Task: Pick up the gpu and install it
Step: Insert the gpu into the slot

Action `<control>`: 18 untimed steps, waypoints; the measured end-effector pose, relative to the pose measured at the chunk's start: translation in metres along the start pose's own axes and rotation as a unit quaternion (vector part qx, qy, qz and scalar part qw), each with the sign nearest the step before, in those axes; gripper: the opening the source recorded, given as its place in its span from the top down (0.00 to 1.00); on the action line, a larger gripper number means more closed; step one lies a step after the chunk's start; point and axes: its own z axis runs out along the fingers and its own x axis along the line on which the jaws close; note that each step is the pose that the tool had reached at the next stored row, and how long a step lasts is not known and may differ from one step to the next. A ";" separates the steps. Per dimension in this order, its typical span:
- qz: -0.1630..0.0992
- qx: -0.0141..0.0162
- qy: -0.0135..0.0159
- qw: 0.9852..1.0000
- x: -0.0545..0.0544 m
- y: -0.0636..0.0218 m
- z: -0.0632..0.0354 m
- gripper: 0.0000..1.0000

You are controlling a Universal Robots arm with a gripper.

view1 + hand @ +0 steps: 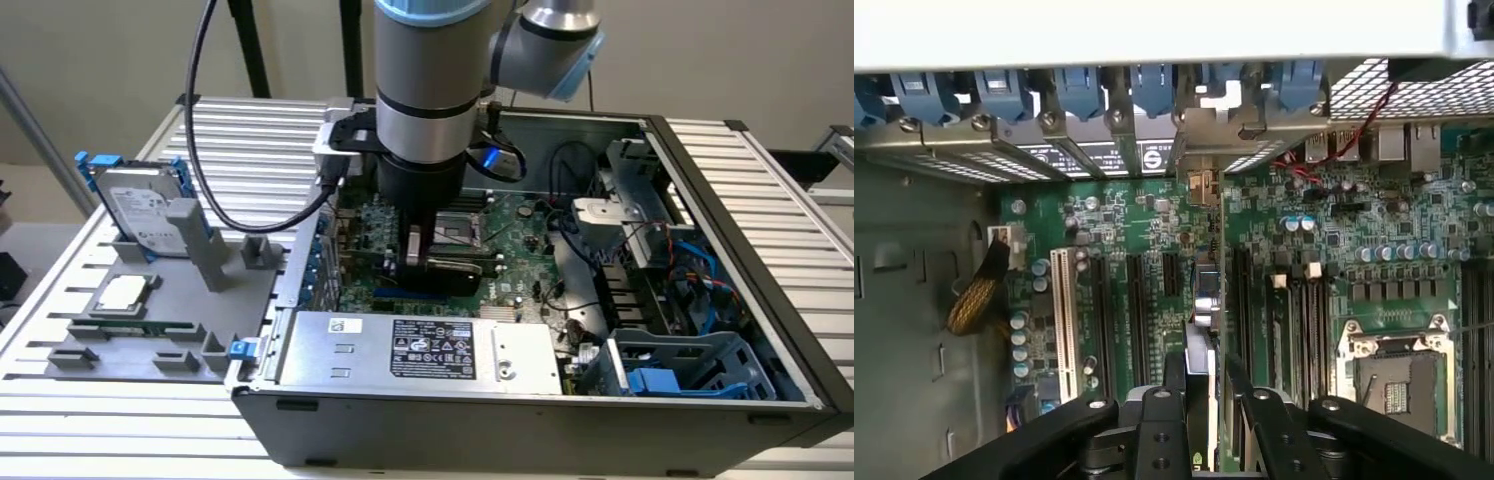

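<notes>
The claw (1199,415) is closed on the gpu (1203,330), which the wrist view shows edge-on as a thin upright strip between the two dark fingers (1154,430); its faces are hidden, and only a narrow silvery-grey edge with a dark top can be made out. In the exterior view the arm's wrist covers most of the card, leaving a dark block (441,270) visible under the claw (424,252), low over the motherboard (514,235) inside the open computer case (747,230). Whether the card's lower edge has entered a slot cannot be told. Directly beyond the claw in the wrist view lie the black expansion slots (1139,320), with a white slot (1064,320) to one side and the empty CPU socket (1399,380) to the other. Farther on stand the blue slot latches (1079,90) along the case's rear wall. Outside the case, on the worktop (120,420) toward the exterior view's left, a grey fixture (147,330) carries a hard drive (140,215) with blue rails and a small silver chip (123,292).
</notes>
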 end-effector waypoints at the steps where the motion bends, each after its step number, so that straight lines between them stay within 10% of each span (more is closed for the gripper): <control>1: 0.000 0.000 0.000 1.000 0.000 0.0000 0.0004 1.00; 18: -0.014 -0.002 0.000 1.000 -0.002 0.0009 0.0007 1.00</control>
